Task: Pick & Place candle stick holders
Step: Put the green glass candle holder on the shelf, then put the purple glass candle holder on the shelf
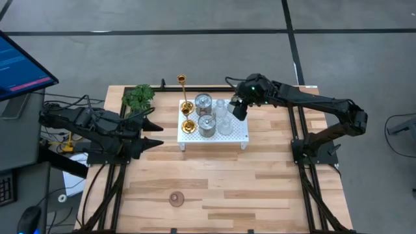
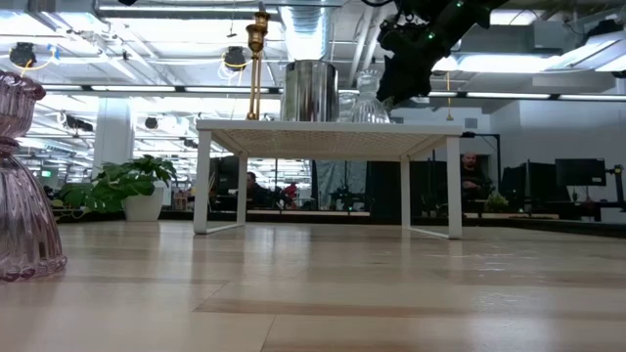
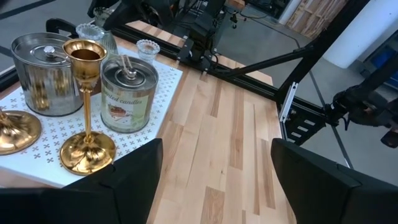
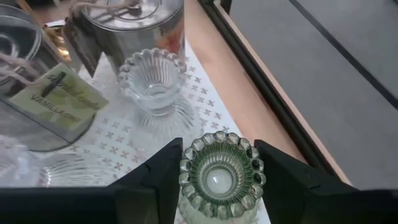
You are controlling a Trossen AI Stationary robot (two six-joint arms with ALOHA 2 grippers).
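Note:
My right gripper (image 1: 239,109) is over the far right corner of the white perforated stand (image 1: 237,136) and is shut on a greenish ribbed glass holder (image 4: 222,177). On the stand are gold holders, one of them tall (image 1: 184,91), two silvery cups (image 1: 206,115) and clear glass holders (image 1: 223,120). A pinkish holder (image 1: 176,198) stands on its base on the table near the front edge; it also shows in the low view (image 2: 22,186). My left gripper (image 1: 156,133) is open and empty, left of the stand. My right gripper pinches the greenish holder by its ribbed rim (image 4: 186,177), one finger on each side. The fingers come from above, slanting down. The holder is upright, its mouth up. The gripper hides its base, so whether it rests on the stand I cannot tell.
A green leafy plant (image 1: 139,96) stands at the table's far left corner. A clear ribbed glass holder (image 4: 152,81) and a silvery labelled cup (image 4: 37,93) stand close to the greenish holder. Bare wood lies in front of the stand (image 1: 221,182).

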